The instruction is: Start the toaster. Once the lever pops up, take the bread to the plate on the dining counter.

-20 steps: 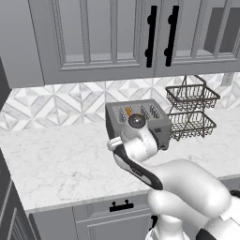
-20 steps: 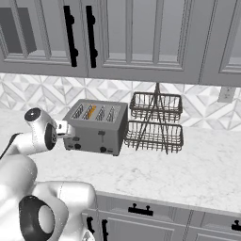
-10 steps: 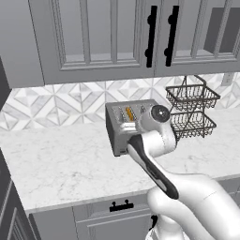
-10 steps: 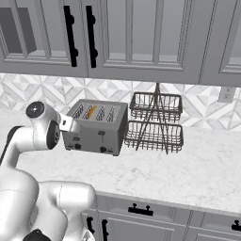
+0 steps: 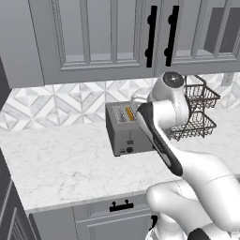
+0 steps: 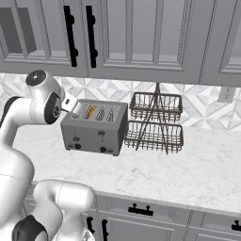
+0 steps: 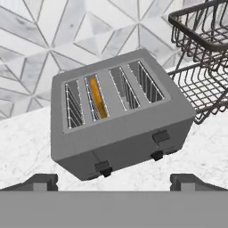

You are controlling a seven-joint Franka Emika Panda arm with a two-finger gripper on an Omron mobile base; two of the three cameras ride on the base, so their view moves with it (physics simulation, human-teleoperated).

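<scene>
**HAND RAISED ABOVE TOASTER, BREAD SEATED IN SLOT**

Since the earlier frames: lifted from the toaster's front face to a position above and in front of it, looking down on the slots. In the left base view, arm now crossing the right half of the toaster point(image 5: 126, 131); in the right base view, wrist at 9 o'clock of the toaster point(image 6: 96, 127).

Gripper point(image 7: 113, 181) spread wide, empty, one fingertip point(image 7: 42, 181) at 7 o'clock and the other at 5 o'clock of the hand view, well apart.

Bread point(image 7: 97, 97) standing on edge in the second slot from the left, orange-brown crust edge visible, sunk below the slot rim. Lever point(image 7: 104, 169) on the front face at 6 o'clock of the toaster body, low in its travel; second lever point(image 7: 160, 136) higher, toward 4 o'clock. Judged: cycle running, pop-up awaited.

Wire basket rack point(image 6: 155, 122) just beside the toaster at 3 o'clock on the marble worktop point(image 6: 197, 169).

Handling, judged:
- Light, thin, stiff when toasted, brittle at the crust; crushed by excess force.
- To be taken by the two flat faces near the top edge, fingers aligned with the slot, once risen.
- Straight vertical withdrawal advised; slot guard wires likely to snag a tilted slice.
</scene>
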